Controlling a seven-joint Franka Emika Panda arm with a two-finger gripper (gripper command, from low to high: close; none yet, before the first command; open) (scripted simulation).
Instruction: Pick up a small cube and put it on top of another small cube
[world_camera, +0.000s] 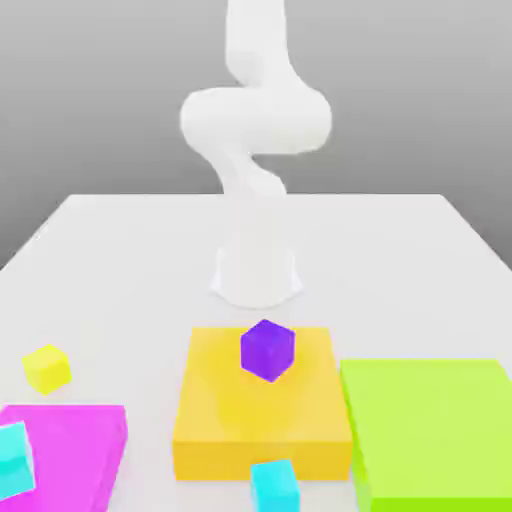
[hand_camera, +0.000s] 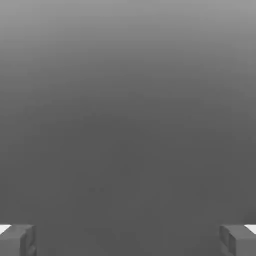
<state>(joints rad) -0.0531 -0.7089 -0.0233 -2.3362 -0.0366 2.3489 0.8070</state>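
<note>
The two-finger gripper (hand_camera: 128, 241) has its jaws wide apart; the small plain yellow cube (world_camera: 47, 370) rests on the smooth white table (world_camera: 150, 270), near the flat magenta block (world_camera: 65, 450).

So the worktop (world_camera: 150, 270) is plain off-white, and the arm (world_camera: 256, 120) is plain white too. Small cube (world_camera: 47, 370) is straight-up bright yellow, another cube (world_camera: 267, 350) is deep purple, and two more (world_camera: 14, 462) are cyan. Flat blocks: one's magenta (world_camera: 65, 450), one's orange-yellow (world_camera: 260, 405), one's lime green (world_camera: 430, 425). All solid colours.
</note>
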